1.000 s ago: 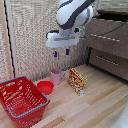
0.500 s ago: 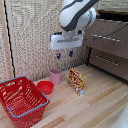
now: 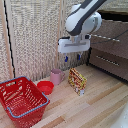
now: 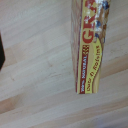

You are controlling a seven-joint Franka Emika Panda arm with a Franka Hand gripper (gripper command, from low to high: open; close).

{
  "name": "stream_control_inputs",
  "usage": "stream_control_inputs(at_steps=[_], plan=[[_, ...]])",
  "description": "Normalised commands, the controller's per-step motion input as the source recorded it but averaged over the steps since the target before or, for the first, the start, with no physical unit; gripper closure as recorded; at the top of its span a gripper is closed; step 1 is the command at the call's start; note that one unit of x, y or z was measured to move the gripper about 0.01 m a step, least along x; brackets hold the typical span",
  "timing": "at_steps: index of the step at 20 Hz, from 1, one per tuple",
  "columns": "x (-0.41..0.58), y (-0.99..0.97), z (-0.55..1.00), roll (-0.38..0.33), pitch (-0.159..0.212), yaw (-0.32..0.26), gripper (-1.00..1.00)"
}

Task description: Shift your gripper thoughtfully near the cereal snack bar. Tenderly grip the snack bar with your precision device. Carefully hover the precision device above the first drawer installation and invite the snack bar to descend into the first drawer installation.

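- In the exterior view we see the gripper [image 3: 71, 57] hanging in the air from the bulky white arm [image 3: 82, 21], fingers pointing down.
- Its two blue-tipped fingers [image 3: 65, 58] stand apart with clear space between them, so we read the gripper as open and holding nothing.
- The snack bar [image 3: 77, 81] stands on the wooden desk [image 3: 95, 107], below the gripper and at about 5 o'clock from it in the exterior view; the two are well apart.
- The bar leans slightly, its yellow, orange and red face turned toward the camera, its white end low, near the desk.
- In the wrist view the bar [image 4: 90, 47] fills the upper middle of the picture: a thin red band with small print and a yellow face with large red letters, over pale wood planks.
- A pink mug [image 3: 56, 76] stands at 9 o'clock from the bar, just beside it; we cannot tell whether they touch.
- A red bowl [image 3: 45, 87] sits at 7 o'clock from the mug, close to it.
- A red basket [image 3: 11, 90] with a blue-grey rim sits at 8 o'clock from the bowl, near the desk's front edge.
- The dark brown cabinet [image 3: 116, 67] stands at 3 o'clock from the gripper.
- Its top drawer [image 3: 116, 35] lies at about the gripper's height, with a thin silver handle [image 3: 102, 38] across the front; we cannot tell how far it is pulled out.
- A woven, light-coloured wall panel [image 3: 35, 35] stands behind the desk.
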Motion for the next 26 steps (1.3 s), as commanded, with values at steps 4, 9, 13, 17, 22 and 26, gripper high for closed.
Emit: stream_control_inputs(at_steps=[4, 9, 13, 17, 22, 26], plan=[[-0.044, -0.31, -0.30, 0.000, 0.019, -0.017, -1.00], [-0.045, -0.26, -0.38, 0.000, 0.009, -0.003, -1.00], [-0.004, -0.12, -0.43, -0.008, 0.000, 0.002, -1.00], [0.000, -0.03, -0.44, -0.044, 0.000, 0.020, -1.00], [0.006, 0.02, -0.36, -0.078, -0.013, 0.032, -1.00], [0.000, 0.05, -0.09, -0.054, 0.000, 0.024, 1.00]])
